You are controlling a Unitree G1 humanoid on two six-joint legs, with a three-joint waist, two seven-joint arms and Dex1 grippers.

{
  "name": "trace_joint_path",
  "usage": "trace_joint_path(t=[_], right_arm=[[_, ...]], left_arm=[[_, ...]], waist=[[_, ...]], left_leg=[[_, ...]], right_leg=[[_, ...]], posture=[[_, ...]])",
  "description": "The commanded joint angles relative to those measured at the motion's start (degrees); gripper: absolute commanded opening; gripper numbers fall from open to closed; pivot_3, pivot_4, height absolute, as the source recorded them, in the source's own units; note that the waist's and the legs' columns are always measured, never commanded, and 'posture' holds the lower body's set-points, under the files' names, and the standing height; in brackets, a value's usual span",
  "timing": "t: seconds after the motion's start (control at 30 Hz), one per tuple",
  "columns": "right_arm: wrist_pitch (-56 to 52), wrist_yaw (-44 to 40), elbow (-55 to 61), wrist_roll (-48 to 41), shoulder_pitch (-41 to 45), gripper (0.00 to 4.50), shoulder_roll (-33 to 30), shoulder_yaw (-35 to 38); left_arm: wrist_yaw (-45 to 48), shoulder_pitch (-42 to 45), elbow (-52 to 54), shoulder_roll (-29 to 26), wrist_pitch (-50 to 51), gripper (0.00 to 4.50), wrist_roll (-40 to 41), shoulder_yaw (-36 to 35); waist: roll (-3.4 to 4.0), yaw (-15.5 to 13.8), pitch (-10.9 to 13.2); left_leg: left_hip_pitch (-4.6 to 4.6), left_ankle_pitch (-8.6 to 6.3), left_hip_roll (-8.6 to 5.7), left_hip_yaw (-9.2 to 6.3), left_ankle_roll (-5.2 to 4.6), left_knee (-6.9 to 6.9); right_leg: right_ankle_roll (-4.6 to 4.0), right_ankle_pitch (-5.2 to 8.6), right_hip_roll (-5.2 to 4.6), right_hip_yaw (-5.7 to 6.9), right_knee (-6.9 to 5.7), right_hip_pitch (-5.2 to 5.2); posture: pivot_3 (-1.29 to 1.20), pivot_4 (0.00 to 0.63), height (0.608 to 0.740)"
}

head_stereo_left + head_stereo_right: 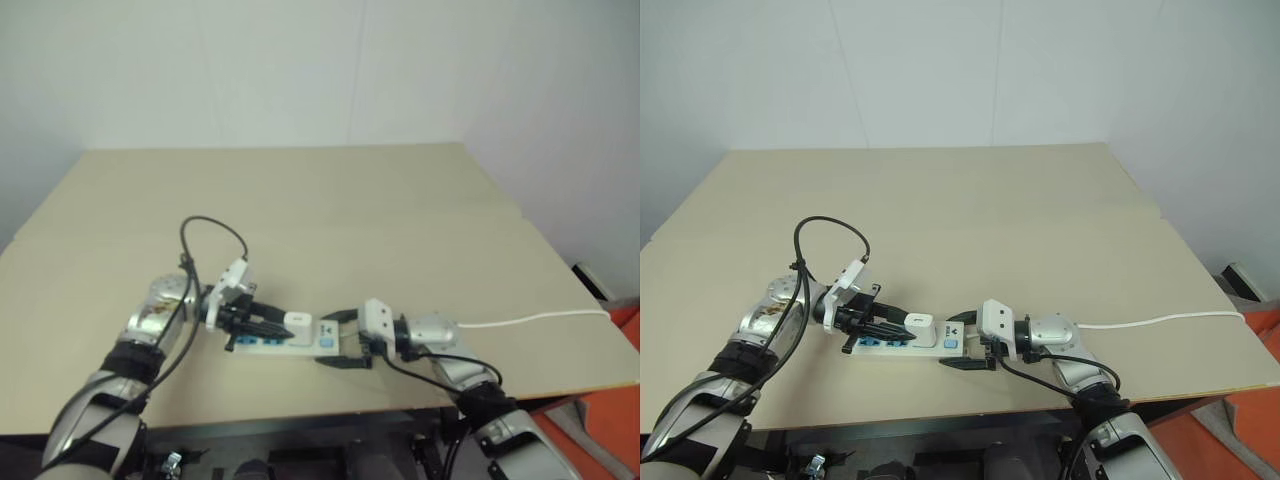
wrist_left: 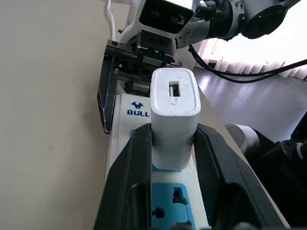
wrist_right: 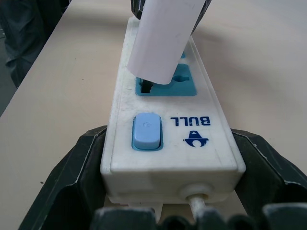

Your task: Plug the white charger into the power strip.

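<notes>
The white charger (image 2: 173, 110) stands tilted on the blue socket face nearest the switch (image 3: 146, 130) of the power strip (image 3: 211, 143). Its lower end meets that socket; its prongs are hidden. My left gripper (image 1: 278, 327) is shut on the charger, one black finger (image 2: 136, 163) on each side. The strip lies flat near the table's front edge. My right gripper (image 1: 325, 340) comes from the opposite side and is shut on the strip's switch end, its fingers (image 3: 84, 163) pressed against both long sides.
The strip's thin white cable (image 1: 530, 320) runs right across the beige table (image 1: 350, 220) and over its right edge. A wall stands close behind the table. The front edge lies just below both grippers. Orange flooring (image 1: 600, 400) shows at lower right.
</notes>
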State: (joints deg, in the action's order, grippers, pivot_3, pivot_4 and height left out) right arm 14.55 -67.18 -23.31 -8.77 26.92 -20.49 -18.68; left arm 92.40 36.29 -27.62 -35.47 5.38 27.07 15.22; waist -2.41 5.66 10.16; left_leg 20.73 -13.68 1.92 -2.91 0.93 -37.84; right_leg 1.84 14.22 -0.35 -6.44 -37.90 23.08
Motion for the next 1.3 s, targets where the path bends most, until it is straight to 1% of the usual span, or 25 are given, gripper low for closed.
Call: trace_joint_path(t=[0.03, 0.23, 0.4, 0.57, 0.83, 0.97, 1.3], right_arm=[[-1.08, 1.62, -3.58, 5.01, -1.71, 3.44, -0.98, -2.02], [-1.06, 1.74, -3.11, 4.91, -2.1, 3.44, -1.19, -1.95], [-0.8, 1.99, -3.43, 5.08, -2.15, 3.44, -1.18, -2.1], [-0.72, 2.31, -3.5, 5.26, -1.99, 3.44, -0.84, -2.31], [-0.58, 2.65, -3.05, 5.37, -2.45, 3.44, -1.25, -2.17], [-0.45, 2.81, -2.87, 5.53, -2.85, 3.44, -1.51, -2.25], [-0.36, 3.46, -3.05, 5.87, -2.63, 3.44, -1.42, -2.55]], left_arm=[[0.1, 0.75, -1.37, 0.33, -1.09, 0.96, -1.54, -0.97], [0.1, -0.85, -0.26, 0.03, -3.37, 0.96, -1.35, -0.32], [0.1, -1.75, 0.85, -1.34, -7.21, 0.96, -2.99, 1.76], [0.1, -1.62, -0.94, -0.27, -7.2, 0.96, -5.21, 0.82], [-2.56, -3.81, 0.1, 0.78, -5.54, 0.96, -8.69, 0.29], [-3.08, -5.13, 1.67, 0.48, -3.47, 0.96, -9.7, 0.6], [-2.63, -6.58, -0.74, 0.12, -5.92, 0.96, -12.36, 0.86]], waist=[[0.0, -0.03, -0.01], [0.0, 0.0, -0.01], [0.0, 0.03, -0.02], [0.01, 0.04, -0.04], [0.09, -0.03, -0.25], [0.21, -0.06, -0.4], [0.59, -0.05, -0.83]], left_leg=[[-0.04, 0.0, 0.0, 0.0, 0.0, 0.0], [-0.45, -0.01, 0.01, 0.02, 0.01, 0.12], [-0.49, -0.01, 0.04, 0.02, 0.02, 0.2], [-0.55, -0.01, 0.03, 0.02, 0.02, 0.22], [-0.58, -0.01, 0.03, 0.02, 0.02, 0.37], [-0.59, -0.01, 0.02, 0.05, 0.02, 0.49], [-0.7, -0.01, 0.01, 0.09, 0.02, 0.63]], right_leg=[[0.0, 0.0, 0.0, 0.0, 0.0, -0.03], [-0.01, 0.02, -0.01, -0.02, 0.16, -0.44], [-0.03, 0.03, 0.0, -0.02, 0.25, -0.48], [-0.04, 0.04, 0.0, -0.02, 0.26, -0.53], [-0.1, 0.08, -0.02, -0.02, 0.35, -0.78], [-0.42, 0.28, -0.03, -0.06, 0.39, -0.81], [-0.53, 0.35, -0.03, -0.12, 0.43, -0.84]], posture=[[0.0, 0.15, 0.74], [0.0, 0.15, 0.74], [0.0, 0.15, 0.74], [0.0, 0.15, 0.74], [0.0, 0.15, 0.74], [0.0, 0.15, 0.74], [0.0, 0.15, 0.74]])
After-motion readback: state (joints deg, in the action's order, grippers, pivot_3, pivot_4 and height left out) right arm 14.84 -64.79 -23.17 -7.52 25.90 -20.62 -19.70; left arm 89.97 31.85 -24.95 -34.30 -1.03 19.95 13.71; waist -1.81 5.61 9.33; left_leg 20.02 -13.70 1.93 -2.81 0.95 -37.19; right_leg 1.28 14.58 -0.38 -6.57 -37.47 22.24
